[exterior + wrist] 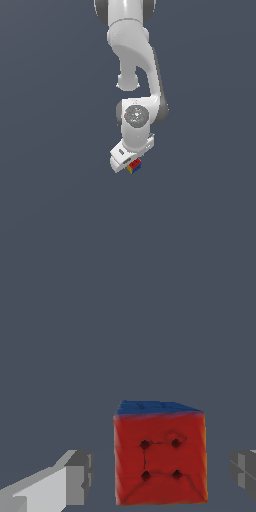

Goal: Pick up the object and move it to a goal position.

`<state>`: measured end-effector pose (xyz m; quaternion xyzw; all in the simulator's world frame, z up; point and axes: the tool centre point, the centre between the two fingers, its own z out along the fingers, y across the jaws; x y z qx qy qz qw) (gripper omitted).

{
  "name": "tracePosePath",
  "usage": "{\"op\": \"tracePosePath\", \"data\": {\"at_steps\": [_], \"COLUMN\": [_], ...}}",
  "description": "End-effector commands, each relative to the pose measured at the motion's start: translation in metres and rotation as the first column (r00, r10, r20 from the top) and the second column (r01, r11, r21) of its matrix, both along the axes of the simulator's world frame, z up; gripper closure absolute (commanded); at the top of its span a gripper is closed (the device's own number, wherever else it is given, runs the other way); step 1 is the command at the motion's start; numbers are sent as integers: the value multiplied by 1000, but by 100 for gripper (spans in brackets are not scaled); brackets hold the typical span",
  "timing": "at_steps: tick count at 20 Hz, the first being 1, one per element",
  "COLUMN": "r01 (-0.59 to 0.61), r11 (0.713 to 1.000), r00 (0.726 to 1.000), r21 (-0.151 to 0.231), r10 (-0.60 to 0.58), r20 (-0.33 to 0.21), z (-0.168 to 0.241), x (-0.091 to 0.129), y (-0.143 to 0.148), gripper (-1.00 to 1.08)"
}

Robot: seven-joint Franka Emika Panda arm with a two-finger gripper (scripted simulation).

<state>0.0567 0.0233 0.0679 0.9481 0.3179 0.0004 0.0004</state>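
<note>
The object is a tiny cube (134, 166) with red, yellow and blue faces, just under the white hand of the arm in the exterior view. In the wrist view the cube (160, 456) shows a red face with a blue face above it. My gripper (161, 476) is open and straddles the cube. One grey fingertip (80, 476) and the other (243, 472) each stand a gap away from the cube's sides. In the exterior view the gripper (131, 168) is low over the cube and its fingers are hard to make out.
A plain dark grey-blue surface (50, 200) fills both views. No other object or marker shows.
</note>
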Motion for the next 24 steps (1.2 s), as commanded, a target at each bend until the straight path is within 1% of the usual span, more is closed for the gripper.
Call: {"op": "tracePosePath", "data": {"at_steps": [1, 5, 10, 11, 24], "r01": [-2, -3, -3, -3, -3], "r11": [1000, 1000, 1000, 1000, 1000], "r00": [1000, 1000, 1000, 1000, 1000], "r21": [0, 0, 0, 0, 0], "r10": [2, 3, 3, 3, 3], "r20": [-1, -1, -1, -1, -2], "z": [-14, -31, -35, -35, -32], "x": [-1, -1, 0, 0, 1], "y": [0, 0, 0, 0, -3], "gripper": [-92, -92, -92, 108, 108]}}
